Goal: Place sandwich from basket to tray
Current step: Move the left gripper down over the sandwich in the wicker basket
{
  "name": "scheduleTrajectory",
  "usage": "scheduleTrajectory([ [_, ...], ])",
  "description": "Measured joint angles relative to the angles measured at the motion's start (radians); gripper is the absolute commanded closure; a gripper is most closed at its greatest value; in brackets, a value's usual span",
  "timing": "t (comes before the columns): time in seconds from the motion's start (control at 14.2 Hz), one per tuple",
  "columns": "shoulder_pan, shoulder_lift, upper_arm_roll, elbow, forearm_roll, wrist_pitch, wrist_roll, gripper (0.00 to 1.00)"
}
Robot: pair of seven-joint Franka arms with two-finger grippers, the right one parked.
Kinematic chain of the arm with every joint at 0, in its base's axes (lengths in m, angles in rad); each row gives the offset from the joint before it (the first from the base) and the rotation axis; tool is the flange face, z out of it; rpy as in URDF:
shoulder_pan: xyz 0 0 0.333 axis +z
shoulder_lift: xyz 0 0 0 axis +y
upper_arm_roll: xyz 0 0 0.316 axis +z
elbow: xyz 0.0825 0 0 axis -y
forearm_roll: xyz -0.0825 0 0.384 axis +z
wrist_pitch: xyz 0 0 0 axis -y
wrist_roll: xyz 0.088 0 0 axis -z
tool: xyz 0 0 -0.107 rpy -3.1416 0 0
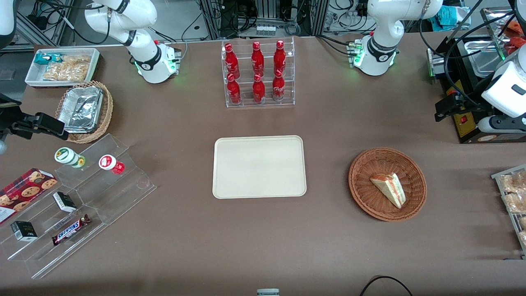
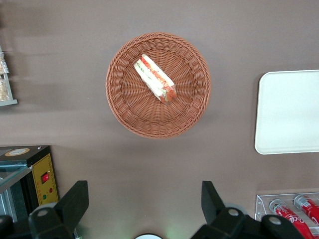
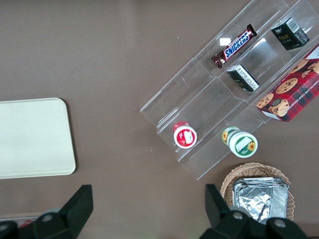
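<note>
Gripper [image 2: 144, 204] high above the table, fingers [image 2: 75, 199] spread wide, nothing between them; in the front view parked out at the working arm's end [image 1: 452, 107], well apart from the basket. Wide-open, raised stance presumably a survey pose: whole basket framed from above.

Directly under the wrist camera: basket [image 2: 158, 84], round reddish-brown wicker, flat on the brown table [image 1: 328, 246]. Sandwich [image 2: 155, 78] inside it, lying on its side a little off centre, red and green filling edge turned up toward the wrist camera. Long axis on a diagonal, so a wrist turn probably needed to close across the bread faces, not the point.

Beside the basket, away from the parked arm's end: tray [image 1: 259, 167], cream, apart from the basket. Short sideways carry, by the look of it.

Farther from the front camera than the tray: acrylic rack of red bottles [image 1: 258, 73], clear of that path.

Pick not yet started.
</note>
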Motion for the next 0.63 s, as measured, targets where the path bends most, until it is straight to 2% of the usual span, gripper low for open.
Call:
scheduleTrajectory([
  [0.42, 0.000, 0.002, 0.000, 0.000, 0.000, -0.001, -0.014, 0.00],
  [0.63, 0.000, 0.028, 0.001, -0.008, 0.000, -0.003, -0.177, 0.00],
])
